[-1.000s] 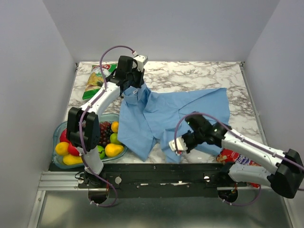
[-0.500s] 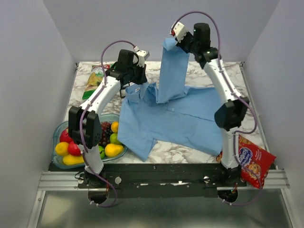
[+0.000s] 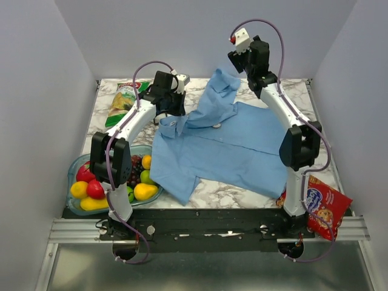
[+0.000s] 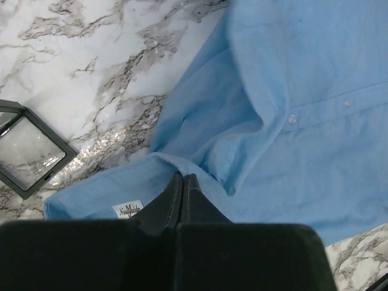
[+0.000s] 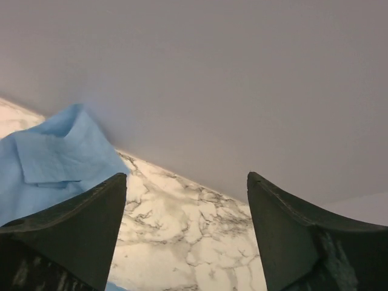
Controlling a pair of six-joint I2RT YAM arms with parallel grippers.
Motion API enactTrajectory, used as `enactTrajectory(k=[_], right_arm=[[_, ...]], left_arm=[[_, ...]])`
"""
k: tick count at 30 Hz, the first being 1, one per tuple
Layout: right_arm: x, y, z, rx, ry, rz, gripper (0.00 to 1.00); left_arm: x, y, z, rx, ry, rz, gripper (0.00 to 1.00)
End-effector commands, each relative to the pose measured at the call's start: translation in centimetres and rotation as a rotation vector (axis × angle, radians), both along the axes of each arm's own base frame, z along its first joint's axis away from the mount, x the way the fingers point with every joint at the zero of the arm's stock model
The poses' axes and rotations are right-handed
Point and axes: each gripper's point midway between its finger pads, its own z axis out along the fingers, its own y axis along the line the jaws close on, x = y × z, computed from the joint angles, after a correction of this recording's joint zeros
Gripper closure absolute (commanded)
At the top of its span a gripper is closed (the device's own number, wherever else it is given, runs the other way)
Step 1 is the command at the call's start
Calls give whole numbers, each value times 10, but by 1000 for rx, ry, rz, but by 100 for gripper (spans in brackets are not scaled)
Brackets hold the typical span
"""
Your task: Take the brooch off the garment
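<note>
**Entry: brooch removal, holdings listed near to far (overhead view)**

1. Near edge, at 8 o'clock: fruit bowl [image 3: 71, 207]. At 4 o'clock: cookie bag [image 3: 321, 203]. Neither bears on the job.
2. Mid-table: garment [image 3: 230, 151], spread flat. Its long axis runs roughly from 10 o'clock (collar) to 4 o'clock (hem), and one sleeve is heaped toward 12.
3. On the garment front: small pale round spot [image 3: 216, 125]. I judge it may be the brooch, but it is too small for me to be sure. The left wrist view shows only plain buttons [image 4: 292, 119] and a neck label [image 4: 127, 210].
4. My left gripper [image 4: 182, 180] sits at the collar with its fingers pressed fully together. The collar fold runs into the tips and looks pinched there. The spot lies at about 4 o'clock from it and near.
5. Just beside the collar at 9 o'clock in the left wrist view: dark-framed clear box [image 4: 27, 151] on the table [image 3: 267, 91].
6. Far left: snack packet [image 3: 121, 100].
7. Farthest and high above the back edge: my right gripper [image 5: 186, 177], fingers spread wide and holding nothing. Only wall and marble show between them. The spot lies at about 7 o'clock from it and well below.

**Note:** my left gripper is nearer but is taken up with the collar. My right is free, so I judge it should come down toward 7 o'clock.
</note>
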Motion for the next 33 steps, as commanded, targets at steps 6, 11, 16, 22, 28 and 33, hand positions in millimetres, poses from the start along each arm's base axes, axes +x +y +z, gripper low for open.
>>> enactTrajectory(k=[6,11,16,22,28,33], right_arm=[[-104,-14,-19,-181,118,232,11],[-181,-29,-120,-335,406,432,21],[-242,-78,-205,-373,750,448,41],[-282,-106,-252,-390,922,421,47],[-287,-141,-279,-401,994,303,47],[-273,-169,-286,-395,1017,219,49]], left_arm=[[4,-1,6,-13,-5,-6,100],[0,-4,7,-7,1,-58,100],[-1,-2,6,24,-7,-93,100],[9,13,-1,91,0,1,100],[28,26,16,118,-54,83,100],[45,48,17,188,-88,161,100]])
